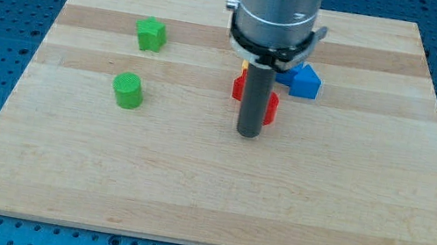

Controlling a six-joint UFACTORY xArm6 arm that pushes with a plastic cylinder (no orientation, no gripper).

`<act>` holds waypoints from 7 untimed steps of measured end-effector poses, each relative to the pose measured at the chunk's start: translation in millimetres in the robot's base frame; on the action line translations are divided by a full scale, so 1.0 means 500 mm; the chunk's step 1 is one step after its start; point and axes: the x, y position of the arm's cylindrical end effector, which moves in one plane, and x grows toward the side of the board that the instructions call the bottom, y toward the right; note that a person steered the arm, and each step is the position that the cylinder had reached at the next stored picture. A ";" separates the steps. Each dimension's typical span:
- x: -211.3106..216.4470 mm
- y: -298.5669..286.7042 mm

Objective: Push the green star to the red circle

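The green star [150,35] lies in the upper left of the wooden board [189,189]. Two red blocks sit near the middle, both partly hidden behind my rod: one to the rod's left [239,85] and one to its right [272,107]. I cannot tell which of them is the circle. My tip [248,134] rests on the board just below the red blocks, far to the right of the green star and lower in the view.
A green round block [127,89] lies below the green star. A blue block [305,81] sits to the upper right of the red blocks. A sliver of yellow [250,60] shows under the arm's body. The board lies on a blue perforated table.
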 end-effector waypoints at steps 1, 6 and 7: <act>0.002 -0.064; -0.066 -0.153; -0.066 -0.153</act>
